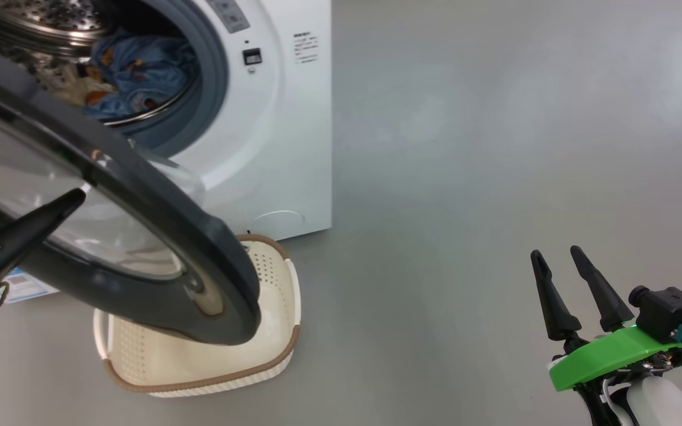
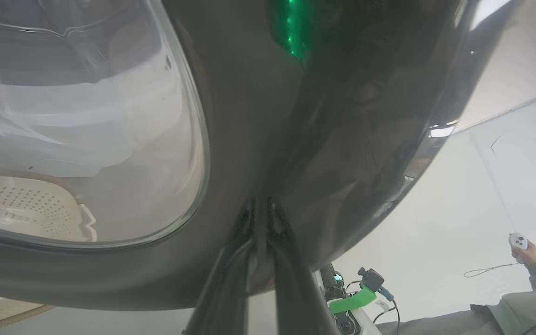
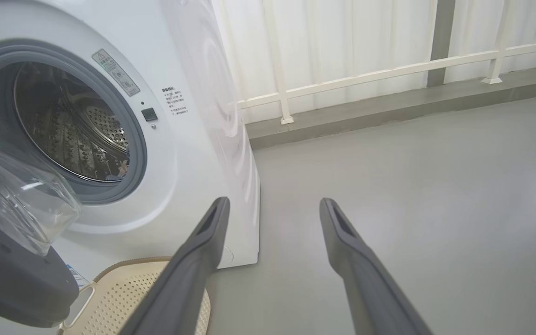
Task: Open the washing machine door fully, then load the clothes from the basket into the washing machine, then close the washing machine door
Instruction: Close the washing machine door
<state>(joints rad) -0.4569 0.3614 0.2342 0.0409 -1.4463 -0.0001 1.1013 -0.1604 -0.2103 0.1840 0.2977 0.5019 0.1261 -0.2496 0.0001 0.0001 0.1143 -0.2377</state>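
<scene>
The washing machine [image 1: 270,136] stands at the upper left with its door [image 1: 140,177] swung partly open over the basket [image 1: 199,361]. Light-blue clothes [image 1: 140,71] with orange figures lie inside the steel drum [image 3: 72,130]. No cloth shows in the part of the basket I can see. My left gripper [image 1: 79,196] is shut, with its tips pressed against the outer face of the door's black rim [image 2: 324,116] beside the glass bowl [image 2: 86,116]. My right gripper [image 1: 560,257] stands open over the bare floor at the lower right, far from the machine.
Grey floor [image 1: 495,148] stretches to the right of the machine. A white railing [image 3: 389,70] and pale curtains stand behind it. A person's hand [image 2: 524,253] holds a small white controller at the right edge of the left wrist view.
</scene>
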